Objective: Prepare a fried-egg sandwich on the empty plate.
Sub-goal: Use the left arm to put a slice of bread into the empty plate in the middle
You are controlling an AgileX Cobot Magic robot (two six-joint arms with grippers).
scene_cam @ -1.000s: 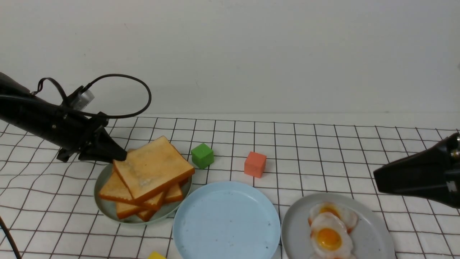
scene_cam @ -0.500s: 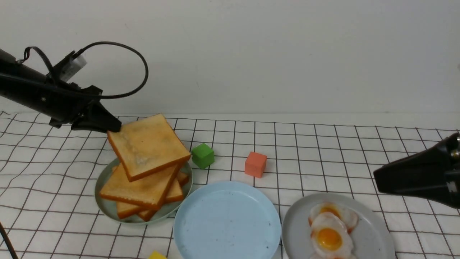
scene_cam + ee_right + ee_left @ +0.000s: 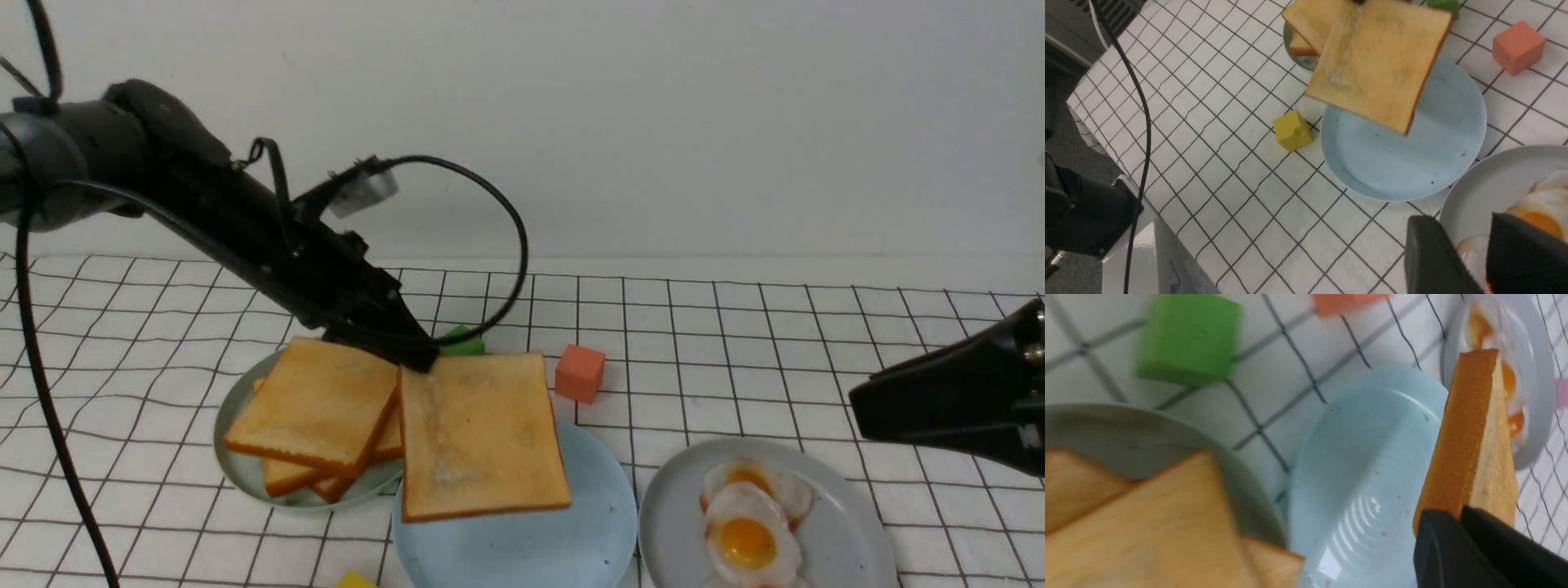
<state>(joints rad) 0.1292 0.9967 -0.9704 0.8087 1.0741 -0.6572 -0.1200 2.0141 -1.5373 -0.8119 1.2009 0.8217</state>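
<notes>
Front: left gripper (image 3: pixel 418 359) clamped one corner of a toast slice (image 3: pixel 482 437), held above the pale blue plate (image 3: pixel 600 523), which lay between the toast pile (image 3: pixel 314 404) and the egg plate (image 3: pixel 849 531) | Left wrist: jaws pinched the slice's crust, blue plate beneath | Right wrist: right gripper (image 3: pixel 1461 218) had its jaws apart, empty, near the fried eggs (image 3: pixel 1543 204)

No writing, label, brand, number or sign can be read.
</notes>
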